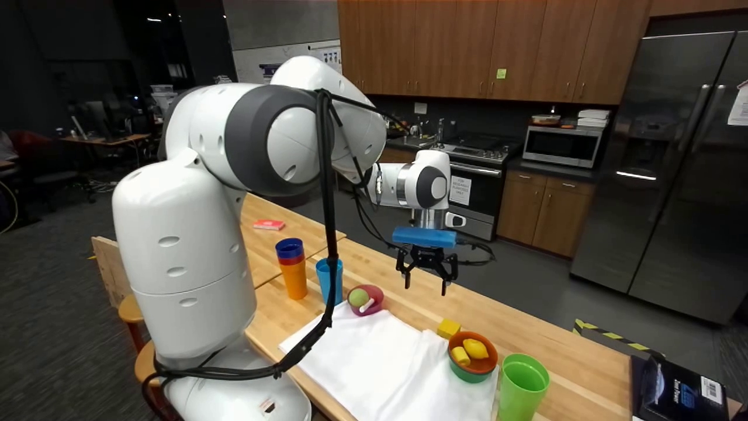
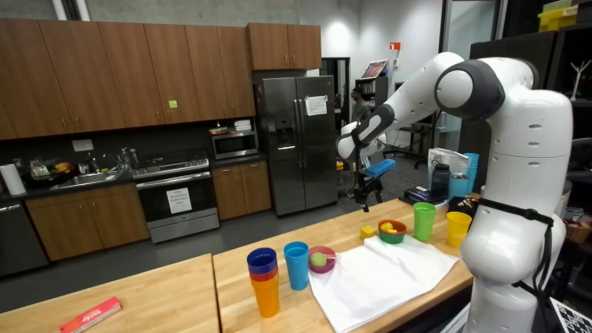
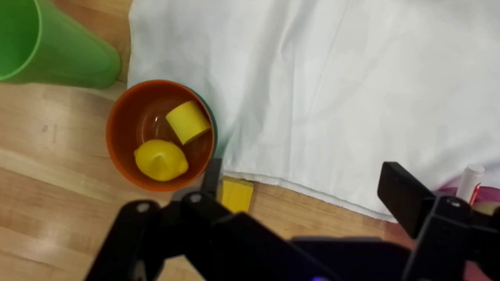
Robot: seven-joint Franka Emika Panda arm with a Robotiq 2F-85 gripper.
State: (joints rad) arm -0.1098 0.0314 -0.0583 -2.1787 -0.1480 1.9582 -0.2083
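A pale wooden worktop (image 1: 584, 371) is stretching out beneath a round, glossy orange-and-green bowl (image 3: 120, 134). A rumpled white fabric cloth (image 1: 374, 362) is spreading out from under one side of that bowl. The black two-fingered gripper (image 1: 426, 286) is hanging above the worktop, higher than the bowl and off to one side of it, and its fingers are standing wide apart. A tall, tapered bright green cup (image 1: 522, 392) is standing just beside the bowl, on the side away from the gripper. The bowl itself is standing upright, lower than the gripper and apart from it; in the wrist view its rim is showing close by one fingertip. Its inside is showing orange, its outside green. Inside the bowl, a smooth yellow lemon (image 3: 161, 160) with pointed ends is lying on its side. A plain yellow cube (image 1: 449, 328) is sitting on the worktop just beside the bowl, lower than the gripper and partly hidden by it in the wrist view. A short, round-sided yellow block (image 3: 186, 121) is resting against the bowl's inner wall, close to the lemon.
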